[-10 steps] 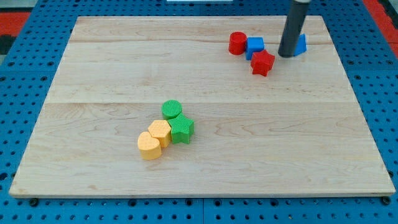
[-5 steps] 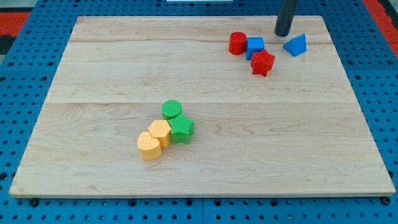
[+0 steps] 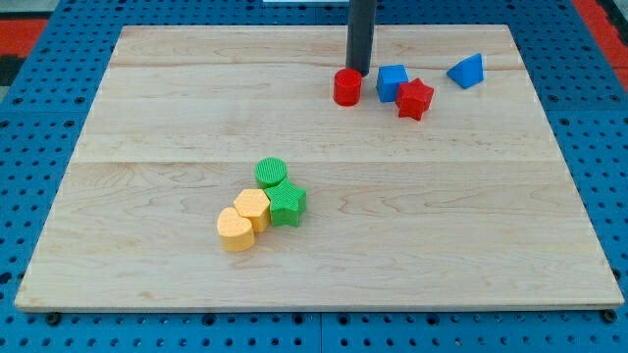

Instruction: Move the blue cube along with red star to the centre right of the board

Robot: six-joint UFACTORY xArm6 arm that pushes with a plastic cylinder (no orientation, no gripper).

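Swinging from beside the blue wedge (image 3: pixel 468 71) toward the view's left over the last second, my tip (image 3: pixel 359 72) now touches the red cylinder (image 3: pixel 346 87), which has slid clear of the blue cube (image 3: pixel 392 81). That frees the pair for pushing. The tool holds nothing; it is a bare rod. The cube sits just to its right, the red star (image 3: pixel 415 99) beyond, touching the cube, on the worktop (image 3: pixel 177 118).

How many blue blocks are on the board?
2. The blue cube sits near the view's top right, touching the red star. The blue triangular block lies apart, further right. None seems hidden.
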